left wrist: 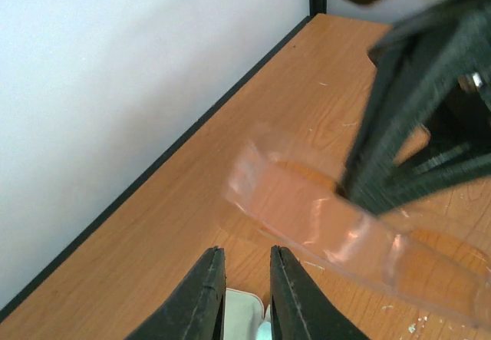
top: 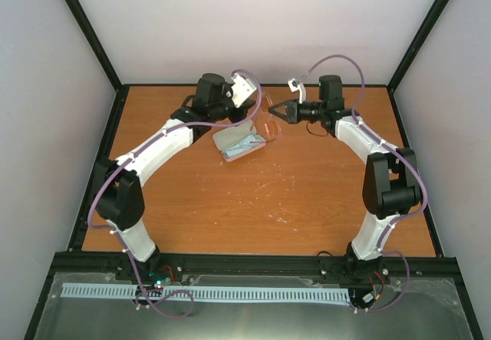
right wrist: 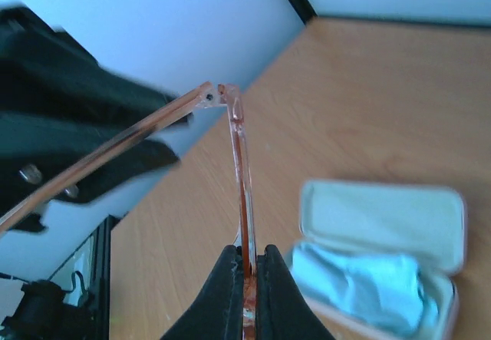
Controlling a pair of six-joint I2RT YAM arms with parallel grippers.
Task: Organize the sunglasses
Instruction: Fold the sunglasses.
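The sunglasses (right wrist: 239,163) are thin, translucent and reddish-brown, held up above the table with one arm unfolded to the left. My right gripper (right wrist: 247,267) is shut on their frame. In the top view it (top: 273,112) holds them (top: 270,127) just beyond the open pink case (top: 230,139). The case (right wrist: 383,221) has a grey inside with a light-blue cloth (right wrist: 360,282) in it. My left gripper (left wrist: 244,259) is open and empty, its tips over the case's far edge. The sunglasses (left wrist: 322,217) hang blurred just ahead of it.
The orange wooden table (top: 268,202) is ringed by a black frame with white walls close behind. The right gripper's black body (left wrist: 414,117) fills the upper right of the left wrist view. The two grippers are close together at the table's back.
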